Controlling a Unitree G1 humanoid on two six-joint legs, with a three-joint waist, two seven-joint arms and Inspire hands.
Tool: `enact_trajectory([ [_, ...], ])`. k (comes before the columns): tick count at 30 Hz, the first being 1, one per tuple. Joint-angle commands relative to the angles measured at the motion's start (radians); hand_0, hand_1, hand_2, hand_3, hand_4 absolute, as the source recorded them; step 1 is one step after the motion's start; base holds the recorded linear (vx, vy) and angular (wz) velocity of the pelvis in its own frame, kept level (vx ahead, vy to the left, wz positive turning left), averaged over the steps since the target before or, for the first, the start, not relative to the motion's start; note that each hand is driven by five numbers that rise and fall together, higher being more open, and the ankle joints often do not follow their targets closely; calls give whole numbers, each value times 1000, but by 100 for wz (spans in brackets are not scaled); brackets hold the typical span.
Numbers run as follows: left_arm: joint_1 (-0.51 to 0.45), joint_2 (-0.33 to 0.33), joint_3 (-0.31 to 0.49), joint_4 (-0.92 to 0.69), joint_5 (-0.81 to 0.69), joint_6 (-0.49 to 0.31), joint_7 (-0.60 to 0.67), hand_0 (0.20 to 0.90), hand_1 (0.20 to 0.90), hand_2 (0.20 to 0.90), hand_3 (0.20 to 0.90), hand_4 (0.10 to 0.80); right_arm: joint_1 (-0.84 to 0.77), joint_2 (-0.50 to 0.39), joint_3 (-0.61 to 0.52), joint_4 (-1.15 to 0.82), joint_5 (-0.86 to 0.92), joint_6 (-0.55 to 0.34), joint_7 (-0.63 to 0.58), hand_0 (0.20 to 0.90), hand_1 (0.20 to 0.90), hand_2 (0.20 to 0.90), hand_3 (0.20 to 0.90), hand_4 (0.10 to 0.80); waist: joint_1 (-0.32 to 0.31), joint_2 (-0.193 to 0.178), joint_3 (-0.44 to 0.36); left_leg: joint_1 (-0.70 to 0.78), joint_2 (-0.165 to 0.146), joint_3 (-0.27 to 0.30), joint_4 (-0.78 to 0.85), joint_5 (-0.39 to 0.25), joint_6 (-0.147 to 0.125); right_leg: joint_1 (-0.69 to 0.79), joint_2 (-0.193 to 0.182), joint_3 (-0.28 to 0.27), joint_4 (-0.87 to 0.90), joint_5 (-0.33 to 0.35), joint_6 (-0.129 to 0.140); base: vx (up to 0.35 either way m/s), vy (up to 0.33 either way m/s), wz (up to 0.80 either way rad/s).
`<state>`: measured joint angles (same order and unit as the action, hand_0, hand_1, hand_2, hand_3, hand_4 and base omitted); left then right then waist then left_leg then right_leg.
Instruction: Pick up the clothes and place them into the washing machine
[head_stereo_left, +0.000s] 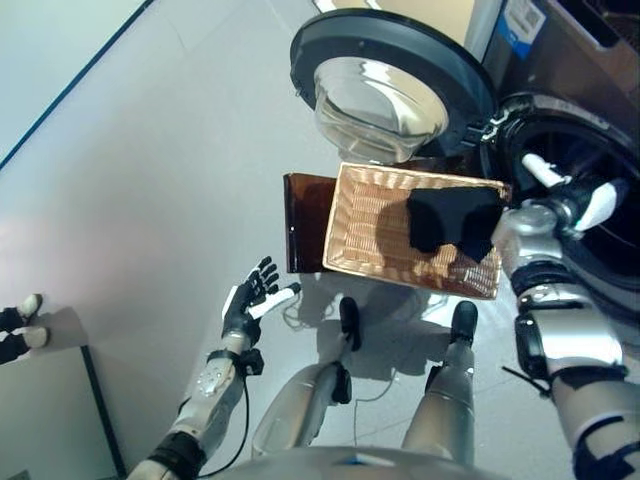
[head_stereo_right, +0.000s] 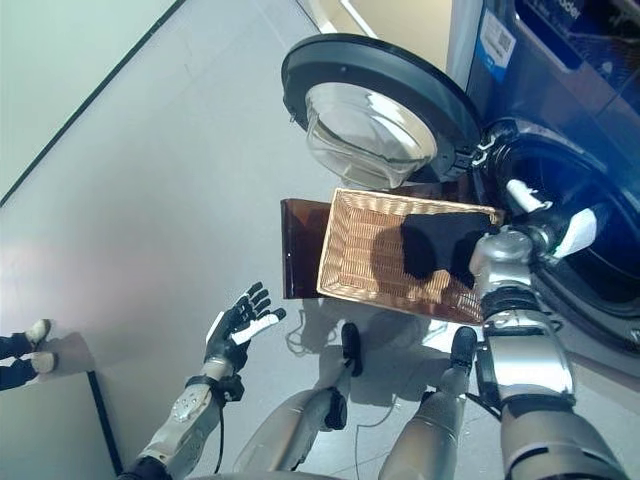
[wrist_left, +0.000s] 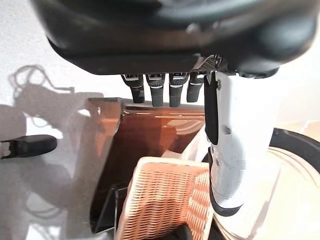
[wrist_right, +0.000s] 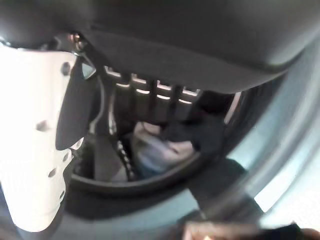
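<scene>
Clothes are split between two places: a dark garment (head_stereo_left: 452, 222) lies draped over the wicker basket (head_stereo_left: 372, 225) at its 3 o'clock edge, near the drum, and pale and dark items (wrist_right: 160, 145) already sit inside the washing machine (head_stereo_right: 560, 260). The basket rests on a brown stand (head_stereo_left: 303, 225) just below the open door (head_stereo_left: 385, 85), presumably to keep transfers short. The right hand (head_stereo_left: 580, 200) reaches into the drum opening, fingers extended and apart, holding nothing. The left hand (head_stereo_left: 250, 300) hangs idle at 7 o'clock of the basket, fingers spread.
</scene>
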<state>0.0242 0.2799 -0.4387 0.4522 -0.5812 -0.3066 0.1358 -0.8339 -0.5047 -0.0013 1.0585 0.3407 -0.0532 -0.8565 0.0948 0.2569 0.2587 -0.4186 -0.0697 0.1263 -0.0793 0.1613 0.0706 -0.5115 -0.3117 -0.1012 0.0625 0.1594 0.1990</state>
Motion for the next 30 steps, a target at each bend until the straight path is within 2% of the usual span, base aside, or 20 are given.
enact_trajectory([
  [1,14,15,50,4,30,-54,31,900,900,900,900,800,35,-36,41,-118,-72,-103,-59,900,900,900,900,800,25,-11,-59,34,23,18,-8,-61,-110,-7,26,-12,39,9,-48,0,0,0],
  [8,7,18,71,21,44,-53,38,900,900,900,900,800,98,44,58,-179,-88,-125,-40,900,900,900,900,800,27,-35,-69,57,24,15,-8,-70,-107,23,28,-21,28,9,-47,0,0,0],
  [14,-7,4,102,66,78,-54,40,900,900,900,900,800,250,93,130,-363,-170,-148,61,900,900,900,900,800,5,-67,-65,80,29,13,-8,-73,-108,45,32,-25,28,12,-47,0,0,0],
  [16,-9,-2,107,86,96,-68,39,900,900,900,900,800,295,79,171,-376,-254,-140,98,900,900,900,900,800,1,-78,-64,91,30,10,-8,-74,-109,62,33,-28,23,13,-47,0,0,0],
  [19,-21,-6,136,137,134,-84,25,900,900,900,900,800,325,6,271,-357,-486,-64,167,900,900,900,900,800,-4,-103,-65,101,32,6,-8,-75,-112,83,36,-39,9,18,-44,12,-30,0],
  [25,-31,-13,165,191,178,-96,-21,900,900,900,900,800,272,-147,462,-310,-926,32,257,900,900,900,900,800,7,-136,-73,105,37,-8,-8,-76,-117,101,43,-57,-14,27,-40,11,-30,0],
  [30,-43,-24,164,209,185,-88,-36,900,900,900,900,800,186,-176,597,-246,-1146,96,324,900,900,900,900,800,15,-155,-65,101,42,-15,-8,-70,-119,99,50,-62,-17,31,-42,0,-20,5],
])
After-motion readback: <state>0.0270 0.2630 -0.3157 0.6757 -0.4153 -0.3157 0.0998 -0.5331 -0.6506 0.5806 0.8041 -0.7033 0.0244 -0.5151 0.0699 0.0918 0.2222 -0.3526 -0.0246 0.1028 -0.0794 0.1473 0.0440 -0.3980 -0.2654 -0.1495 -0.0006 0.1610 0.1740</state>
